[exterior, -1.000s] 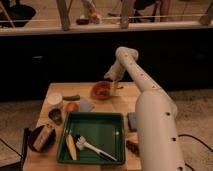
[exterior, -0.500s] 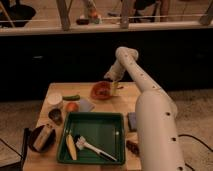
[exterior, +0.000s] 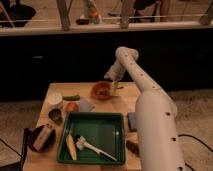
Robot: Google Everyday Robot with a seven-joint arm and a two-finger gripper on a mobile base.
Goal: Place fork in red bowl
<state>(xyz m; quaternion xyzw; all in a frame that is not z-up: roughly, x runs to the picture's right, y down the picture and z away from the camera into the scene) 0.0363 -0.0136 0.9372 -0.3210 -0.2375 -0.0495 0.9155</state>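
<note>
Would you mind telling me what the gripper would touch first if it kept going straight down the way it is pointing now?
The gripper hangs at the far edge of the table, pointing down beside the red bowl's right rim. Going straight on, it would probably meet that rim or the tabletop just beside it; depth is unclear.

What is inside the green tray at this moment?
The green tray holds a white utensil-like tool and a yellowish piece beside it at the near left. The gripper is by the red bowl, away from the tray; the bowl's contents are unclear.
</note>
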